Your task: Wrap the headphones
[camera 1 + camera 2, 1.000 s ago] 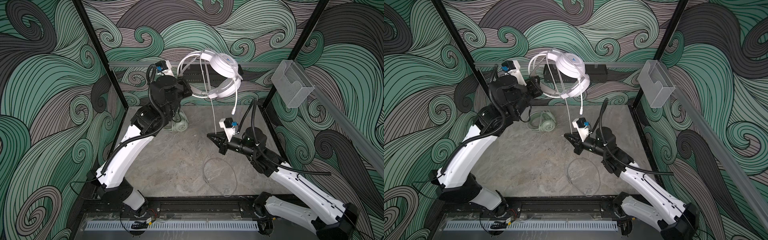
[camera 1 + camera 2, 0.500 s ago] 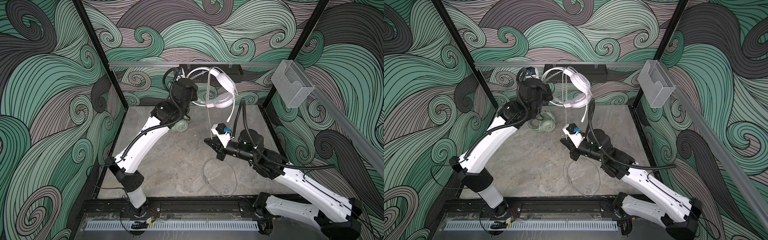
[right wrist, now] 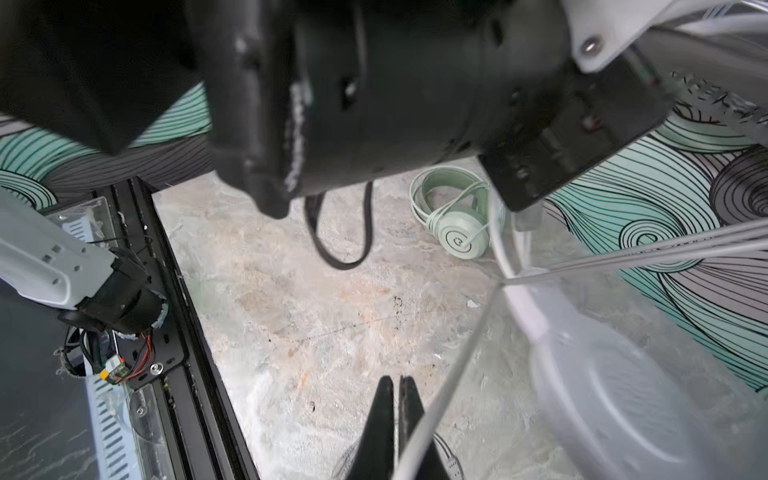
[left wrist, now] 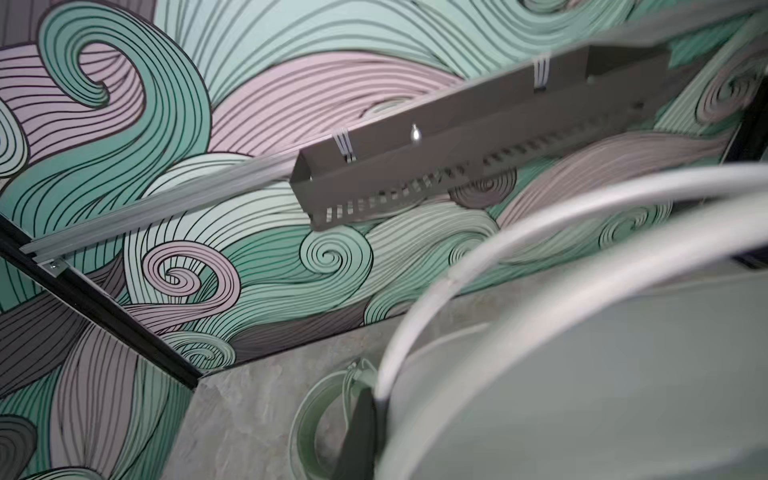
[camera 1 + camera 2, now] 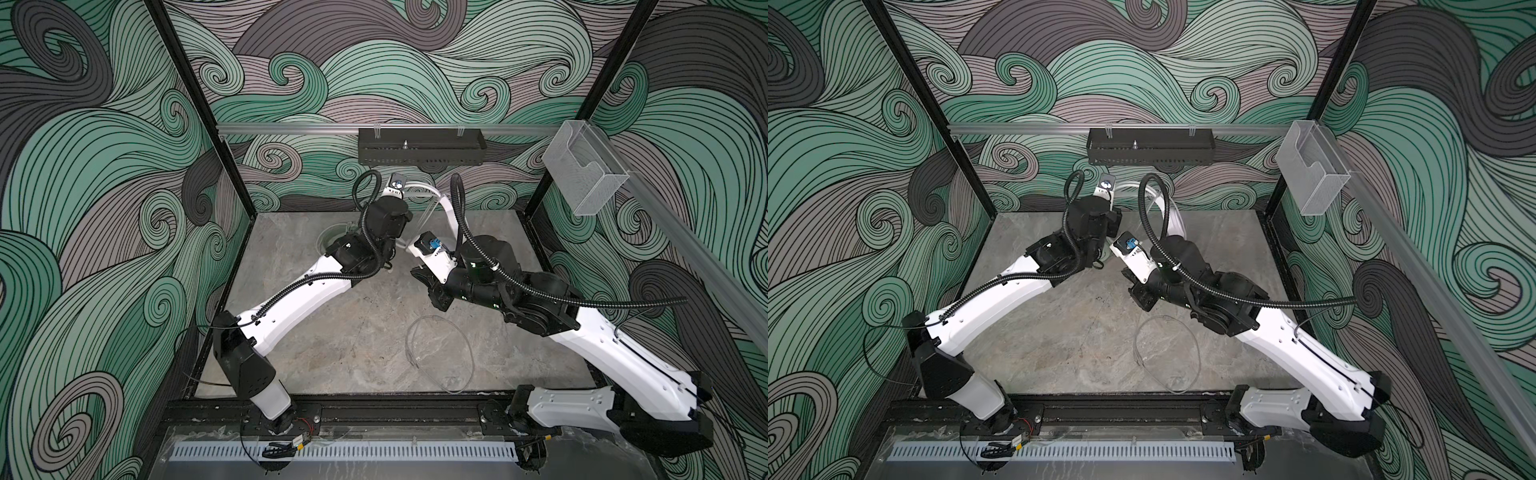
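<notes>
White headset held off the surface, its cable led past a closed hand.

The right hand (image 3: 397, 399) is closed to a slit, and the thin white cable (image 3: 457, 365) is run just beside its tips; whether it is pinched cannot be told. The left hand (image 3: 524, 210) is judged closed on the headband of the white over-ear plastic headset (image 3: 615, 399), which is held above the grey marbled surface (image 5: 332, 332) near the back wall. A slack loop (image 5: 440, 357) of that cable is left lying on the surface, and the pale mint green headset (image 3: 457, 232) is laid further back. If the cable is not truly gripped, it may be lost from the tips and the turns loosened. With both wrists so near, a knock is also risked.
</notes>
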`<state>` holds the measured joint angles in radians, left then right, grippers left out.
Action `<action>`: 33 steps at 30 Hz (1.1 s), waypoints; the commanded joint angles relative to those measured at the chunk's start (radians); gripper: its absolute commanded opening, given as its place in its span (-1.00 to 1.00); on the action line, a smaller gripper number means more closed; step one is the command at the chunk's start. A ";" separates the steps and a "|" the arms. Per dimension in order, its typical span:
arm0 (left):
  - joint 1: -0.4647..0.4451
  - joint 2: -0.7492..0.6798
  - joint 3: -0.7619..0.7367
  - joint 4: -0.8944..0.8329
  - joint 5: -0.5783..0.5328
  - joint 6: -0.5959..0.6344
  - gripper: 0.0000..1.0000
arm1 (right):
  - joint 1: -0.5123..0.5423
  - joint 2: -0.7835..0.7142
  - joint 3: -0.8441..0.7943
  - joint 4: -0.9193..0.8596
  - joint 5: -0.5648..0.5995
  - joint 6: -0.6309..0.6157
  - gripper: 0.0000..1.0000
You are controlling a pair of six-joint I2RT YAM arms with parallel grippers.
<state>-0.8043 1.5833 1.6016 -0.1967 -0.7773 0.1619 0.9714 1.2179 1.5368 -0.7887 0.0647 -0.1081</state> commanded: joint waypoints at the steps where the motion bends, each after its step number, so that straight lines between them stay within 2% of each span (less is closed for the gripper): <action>1: 0.019 -0.081 -0.085 0.224 -0.085 0.219 -1.00 | 0.013 -0.003 0.062 -0.069 -0.045 0.015 -1.00; 4: 0.017 -0.121 -0.146 0.253 -0.074 0.283 -1.00 | 0.012 -0.001 0.068 -0.081 -0.050 0.020 -1.00; 8: 0.011 -0.154 -0.179 0.216 -0.020 0.340 -1.00 | 0.010 0.011 0.118 -0.133 0.000 -0.018 -1.00; 17: -0.025 -0.198 -0.185 0.102 0.030 0.405 -1.00 | 0.014 0.088 0.311 -0.294 0.208 -0.288 -1.00; 22: -0.045 -0.223 -0.158 -0.002 0.055 0.371 -1.00 | 0.027 0.101 0.344 -0.307 0.346 -0.408 -1.00; 25: -0.052 -0.241 -0.127 -0.124 0.115 0.337 -1.00 | 0.039 0.100 0.345 -0.304 0.402 -0.458 -1.00; 33: -0.061 -0.277 -0.098 -0.293 0.171 0.291 -1.00 | 0.113 0.079 0.288 -0.239 0.584 -0.637 -1.00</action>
<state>-0.8738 1.3296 1.4754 -0.3523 -0.5968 0.4534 1.0798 1.3453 1.8244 -1.0935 0.4995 -0.6605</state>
